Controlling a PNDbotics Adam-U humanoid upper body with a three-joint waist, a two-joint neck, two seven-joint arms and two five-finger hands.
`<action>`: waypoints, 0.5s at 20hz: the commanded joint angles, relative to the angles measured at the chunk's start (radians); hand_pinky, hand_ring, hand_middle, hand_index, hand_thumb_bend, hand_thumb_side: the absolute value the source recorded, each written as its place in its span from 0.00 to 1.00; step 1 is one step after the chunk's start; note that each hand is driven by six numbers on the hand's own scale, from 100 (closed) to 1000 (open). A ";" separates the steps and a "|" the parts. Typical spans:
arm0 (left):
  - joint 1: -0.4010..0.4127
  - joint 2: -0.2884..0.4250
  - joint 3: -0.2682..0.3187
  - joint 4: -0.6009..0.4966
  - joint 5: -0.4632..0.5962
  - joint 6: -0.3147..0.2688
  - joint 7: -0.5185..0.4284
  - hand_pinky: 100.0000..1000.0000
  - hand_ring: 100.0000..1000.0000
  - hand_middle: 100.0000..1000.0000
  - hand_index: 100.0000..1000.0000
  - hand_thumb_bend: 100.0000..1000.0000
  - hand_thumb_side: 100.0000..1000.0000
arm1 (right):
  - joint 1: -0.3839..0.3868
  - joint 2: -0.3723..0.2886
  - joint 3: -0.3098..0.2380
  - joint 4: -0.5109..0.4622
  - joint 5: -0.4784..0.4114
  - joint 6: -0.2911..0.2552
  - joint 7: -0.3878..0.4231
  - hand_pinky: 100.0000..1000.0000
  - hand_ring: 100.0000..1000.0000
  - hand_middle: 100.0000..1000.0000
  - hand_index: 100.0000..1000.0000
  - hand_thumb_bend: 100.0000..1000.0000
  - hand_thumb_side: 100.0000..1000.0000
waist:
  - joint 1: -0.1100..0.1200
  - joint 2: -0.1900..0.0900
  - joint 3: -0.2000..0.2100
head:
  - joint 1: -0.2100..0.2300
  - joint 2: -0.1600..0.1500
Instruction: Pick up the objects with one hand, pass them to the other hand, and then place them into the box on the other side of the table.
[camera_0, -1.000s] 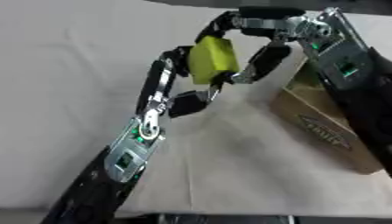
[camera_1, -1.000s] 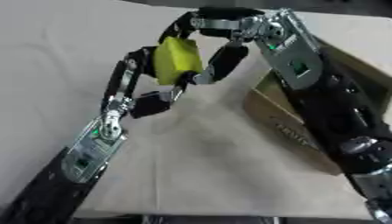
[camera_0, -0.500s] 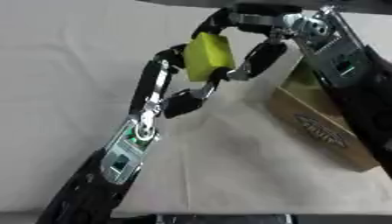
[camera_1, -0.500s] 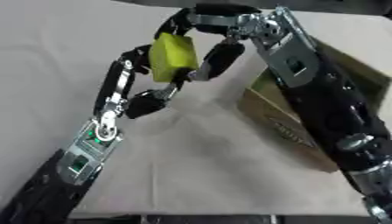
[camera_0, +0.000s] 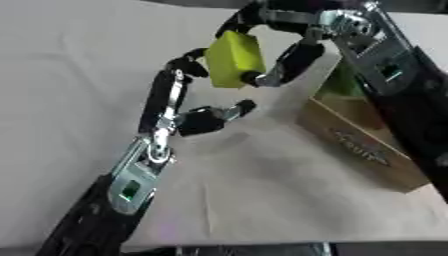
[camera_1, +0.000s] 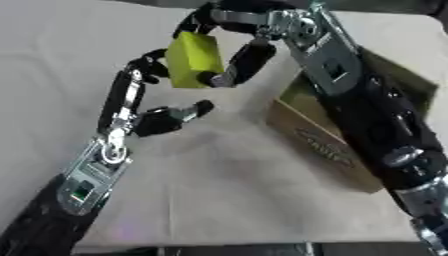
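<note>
While the right hand (camera_0: 280, 60) pinches the yellow block (camera_0: 234, 59) above the desk (camera_0: 70, 75), the left hand (camera_0: 210, 117), fingers relaxed, touches its left edge; placing in the box (camera_0: 359, 145) remains.

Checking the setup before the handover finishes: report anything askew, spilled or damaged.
Nothing stands out. The yellow block is held above the table between the right robot hand and left robot hand; the cardboard box sits upright, apparently undamaged.

Both head views look steeply down, close in, sharing the table (camera_0: 52, 75) and the box (camera_1: 324, 145).
</note>
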 joint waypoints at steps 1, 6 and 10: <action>-0.009 0.009 0.007 -0.021 -0.020 -0.003 -0.015 0.66 0.66 0.51 0.86 0.72 0.32 | -0.013 -0.030 -0.017 -0.015 -0.003 0.004 -0.007 0.89 0.57 0.31 0.44 0.00 0.00 | 0.015 -0.008 -0.002 | -0.006 0.005; -0.003 0.011 0.008 -0.024 -0.014 -0.021 -0.039 0.65 0.66 0.50 0.85 0.52 0.01 | -0.011 -0.038 -0.026 -0.015 -0.007 0.012 -0.015 0.88 0.56 0.31 0.43 0.00 0.00 | 0.015 -0.007 -0.003 | -0.007 0.005; 0.011 0.029 0.020 -0.026 0.008 -0.022 -0.027 0.65 0.65 0.48 0.83 0.52 0.08 | -0.008 -0.071 -0.037 -0.025 -0.023 0.018 -0.034 0.88 0.56 0.31 0.43 0.00 0.00 | 0.015 -0.012 -0.007 | -0.009 0.005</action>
